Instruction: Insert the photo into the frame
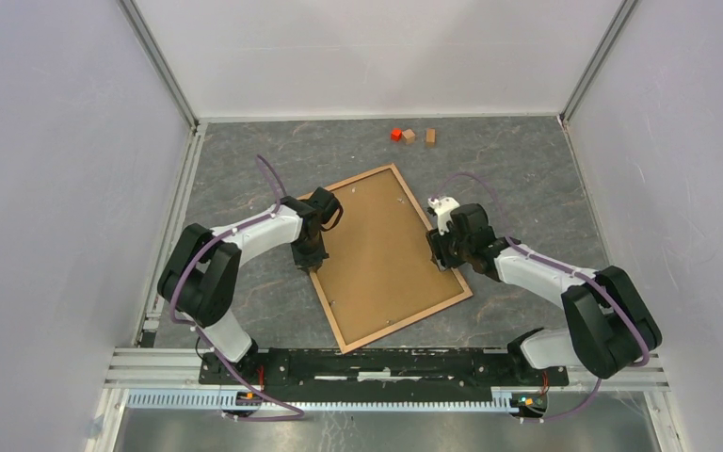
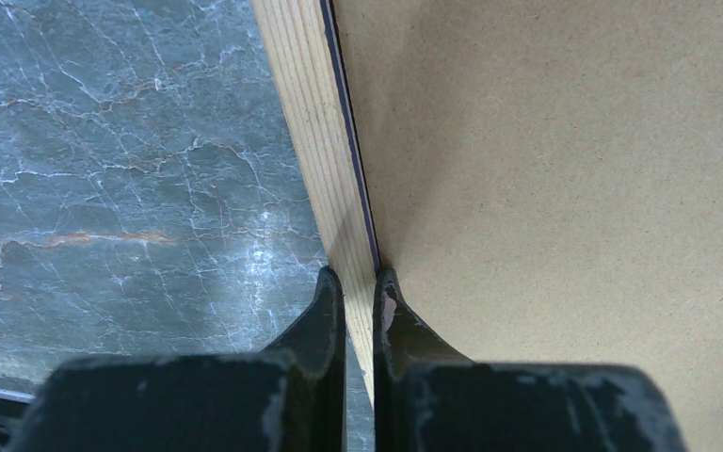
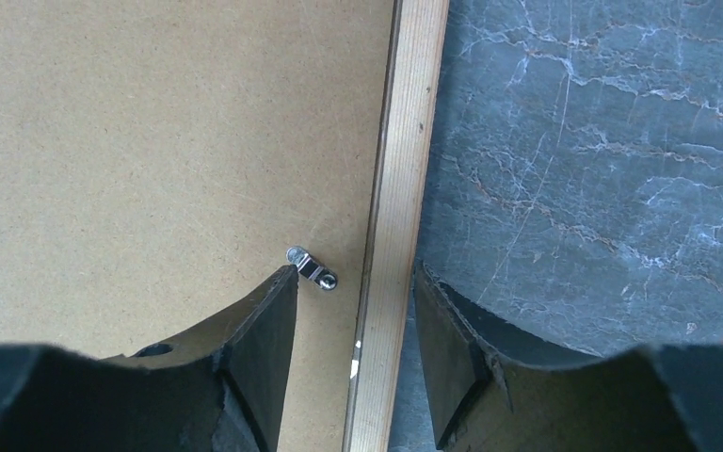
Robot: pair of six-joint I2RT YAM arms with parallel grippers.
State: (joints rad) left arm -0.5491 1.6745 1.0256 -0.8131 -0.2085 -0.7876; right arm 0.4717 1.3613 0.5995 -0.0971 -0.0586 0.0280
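Frame [image 1: 407, 322]: lies flat near the middle of the table [image 1: 527, 169], turned at an angle to the table's edges, light wood side up.
Frame, contents: a brown board [image 1: 381, 250] fills the whole opening, rail to rail.
Under the board: cannot tell; nothing beneath it shows in any view.
Frame, left rail [image 2: 315, 122]: pale wood grain, with a thin dark line along its inner edge where it meets the board [image 2: 546, 188].
Frame, right rail [image 3: 400, 188]: same pale wood, running straight up the right wrist view between board [image 3: 151, 141] and table.
Clip [image 3: 312, 267]: small metal tab on the board, just beside the right rail and close to the tip of the inner finger.
Left gripper [image 1: 309, 262]: at the left rail, about halfway along it.
Left gripper, close view [image 2: 358, 278]: fingers pressed together on the rail, one on the table side, one on the board side, pinching the frame.
Right gripper [image 1: 441, 256]: at the right rail, about opposite the left one.
Right gripper, close view [image 3: 356, 273]: spread and straddling the rail, inner finger over the board, outer finger over the table; a gap shows between the inner finger and the rail, so nothing is gripped.
Blocks: one red [image 1: 395, 135] and two wooden [image 1: 409, 136] [image 1: 430, 136] sit in a row at the far edge of the table, well apart from the frame.
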